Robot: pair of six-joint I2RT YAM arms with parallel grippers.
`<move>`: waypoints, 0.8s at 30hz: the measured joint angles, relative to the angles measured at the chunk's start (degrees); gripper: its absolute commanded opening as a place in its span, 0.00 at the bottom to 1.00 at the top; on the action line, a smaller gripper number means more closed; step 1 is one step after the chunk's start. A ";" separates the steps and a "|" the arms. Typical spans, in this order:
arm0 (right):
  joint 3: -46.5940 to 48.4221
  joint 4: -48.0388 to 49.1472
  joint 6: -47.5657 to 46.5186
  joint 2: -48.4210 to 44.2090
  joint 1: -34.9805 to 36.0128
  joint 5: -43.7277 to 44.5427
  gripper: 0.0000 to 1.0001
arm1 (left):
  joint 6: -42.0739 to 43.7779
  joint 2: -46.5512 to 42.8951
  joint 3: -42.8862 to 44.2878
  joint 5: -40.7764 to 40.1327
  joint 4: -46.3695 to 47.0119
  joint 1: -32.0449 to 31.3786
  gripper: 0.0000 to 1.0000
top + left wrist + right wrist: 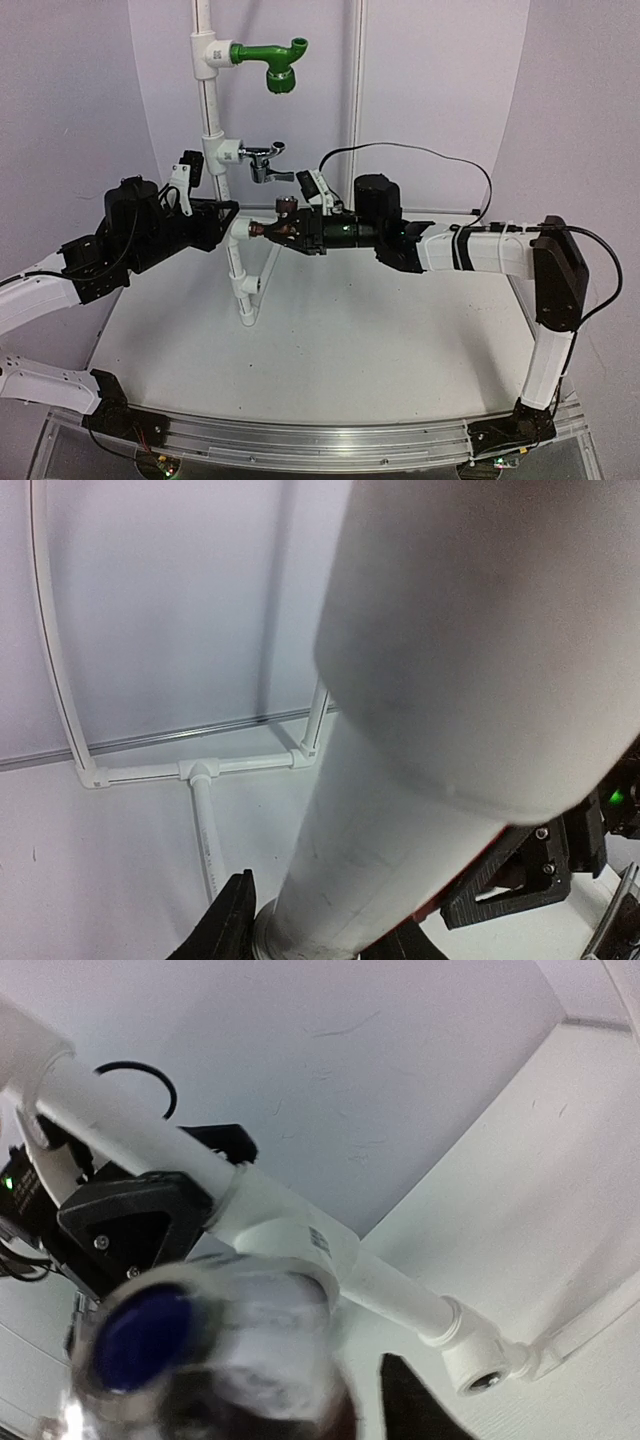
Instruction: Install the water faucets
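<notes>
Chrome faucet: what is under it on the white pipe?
Under the chrome faucet, the right hand holds the dark brown faucet against the lower tee of the white pipe. The left hand grips that pipe alongside; whether the threads have engaged cannot be seen.

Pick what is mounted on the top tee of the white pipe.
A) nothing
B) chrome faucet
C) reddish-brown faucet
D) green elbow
D: the green elbow juts from the top tee; the chrome faucet sits one tee lower, the reddish-brown faucet lower again.
</notes>
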 measured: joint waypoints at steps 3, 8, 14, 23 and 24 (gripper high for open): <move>0.29 2.11 7.56 0.60 -0.26 -2.12 0.47 | -0.21 0.10 -0.19 -0.14 0.51 0.07 0.00; -2.18 3.06 8.92 -0.33 -0.81 -0.51 0.85 | -0.05 0.05 -0.37 0.02 0.77 -0.12 0.00; -9.23 -1.95 -2.89 -7.23 -1.53 4.45 0.98 | -0.08 0.06 -0.37 -0.10 0.76 -0.11 0.00; -13.19 -9.76 -21.58 -20.20 -1.53 10.41 0.98 | -0.24 0.10 -0.37 -0.12 0.80 -0.09 0.19; -13.42 -10.88 -23.45 -21.08 -1.52 11.32 0.98 | -0.30 0.10 -0.36 -0.12 0.79 -0.09 0.28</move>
